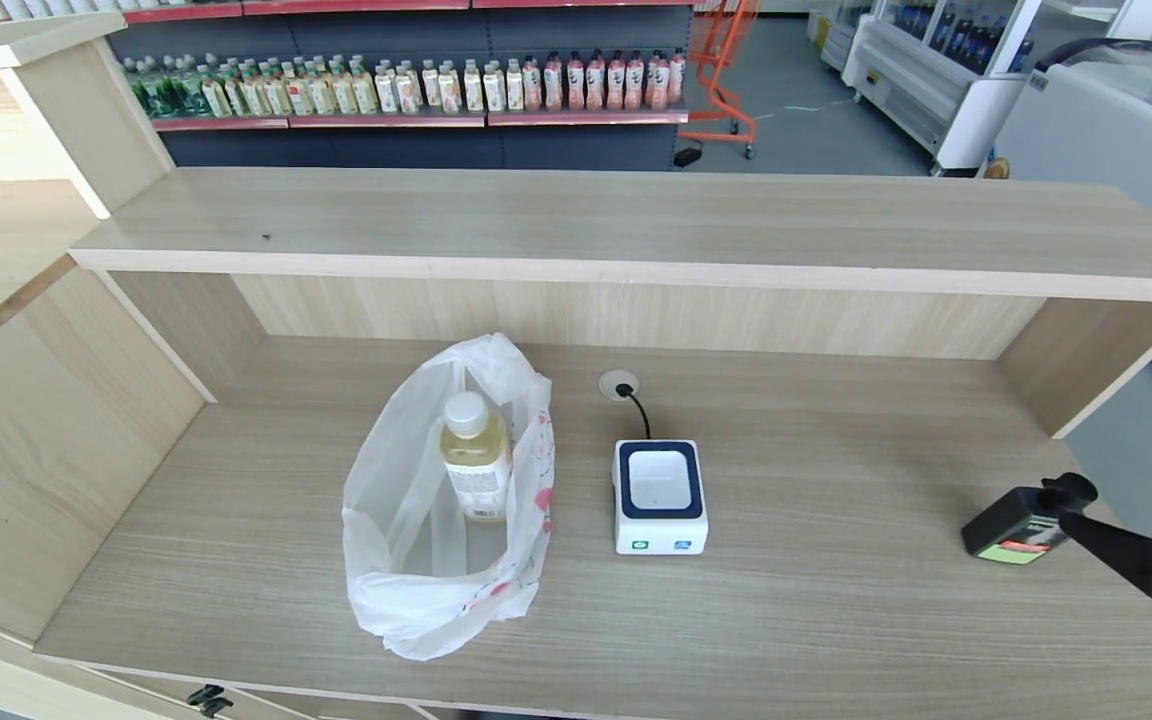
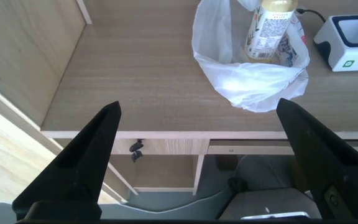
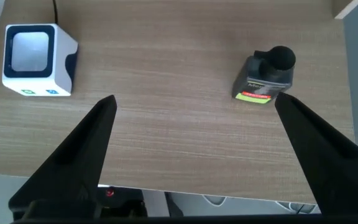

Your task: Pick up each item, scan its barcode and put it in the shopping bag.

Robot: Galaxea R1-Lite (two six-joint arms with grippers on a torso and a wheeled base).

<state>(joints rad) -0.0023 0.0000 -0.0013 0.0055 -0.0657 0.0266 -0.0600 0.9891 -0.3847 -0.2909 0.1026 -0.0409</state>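
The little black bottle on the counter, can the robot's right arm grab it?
Probably yes. The right gripper is open and close to the black bottle, with bare counter between them. The scanner and shopping bag sit farther toward the robot's left, out of the way.

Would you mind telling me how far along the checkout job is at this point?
Done: the drink bottle stands inside the shopping bag. In hand: nothing; the left gripper and right gripper are both open. Remaining: the small black bottle sits on the counter, awaiting the scanner and bag.
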